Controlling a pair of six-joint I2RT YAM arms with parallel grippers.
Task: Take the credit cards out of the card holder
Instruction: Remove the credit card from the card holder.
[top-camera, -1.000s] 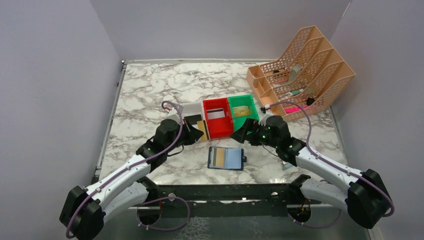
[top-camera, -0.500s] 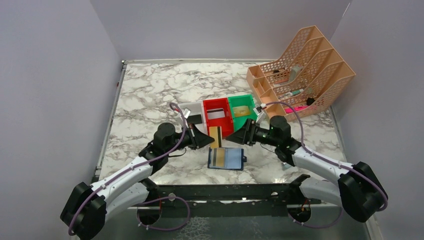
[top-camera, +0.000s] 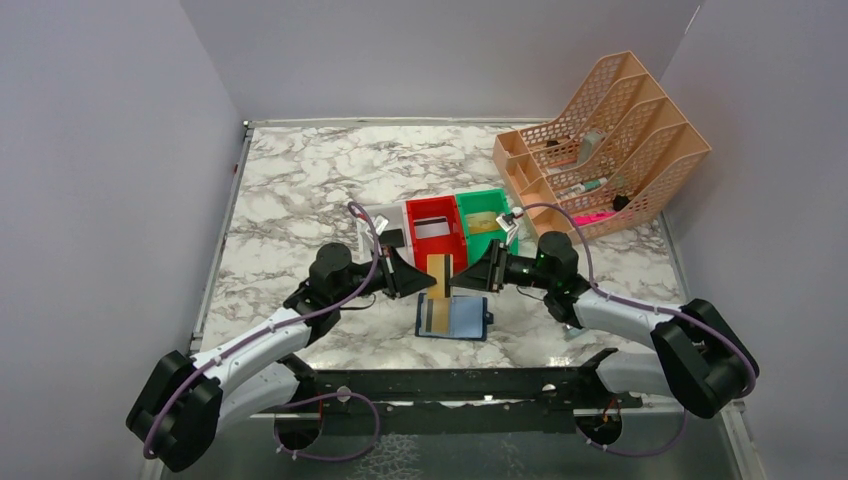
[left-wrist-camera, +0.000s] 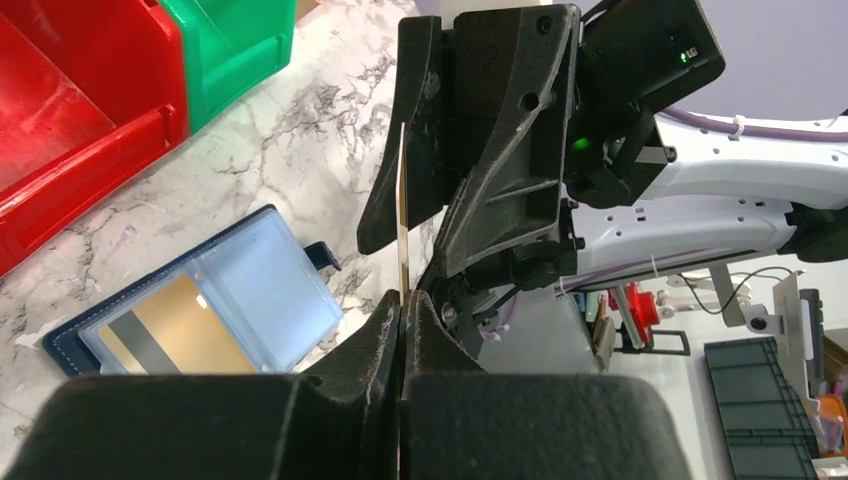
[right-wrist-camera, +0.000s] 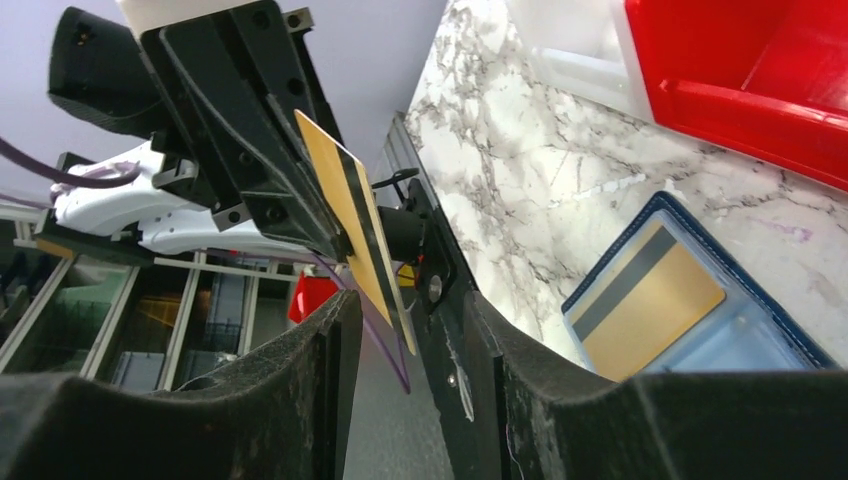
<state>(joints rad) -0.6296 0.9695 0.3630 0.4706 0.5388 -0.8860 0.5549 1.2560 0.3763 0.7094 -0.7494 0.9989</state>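
Observation:
The navy card holder (top-camera: 452, 317) lies open on the marble near the front edge, with a gold striped credit card (top-camera: 433, 315) in its left pocket. My left gripper (top-camera: 415, 277) is shut on another gold credit card (top-camera: 437, 275) and holds it roughly flat above the holder. The left wrist view shows that card's thin edge (left-wrist-camera: 403, 220) jutting from my pinched left gripper (left-wrist-camera: 403, 300). My right gripper (top-camera: 462, 278) faces it from the right. In the right wrist view the card (right-wrist-camera: 355, 215) reaches between the jaws of my right gripper (right-wrist-camera: 400, 300), with a gap on both sides.
Behind the grippers stand a white bin (top-camera: 372, 222) with a black card, a red bin (top-camera: 436, 232) with a whitish card and a green bin (top-camera: 486, 215) with a gold card. A peach mesh organiser (top-camera: 600, 140) fills the back right corner.
My left gripper carried the gold card rightward from by the white bin to above the holder. My right gripper moved left to meet it, its jaws narrowing around the card.

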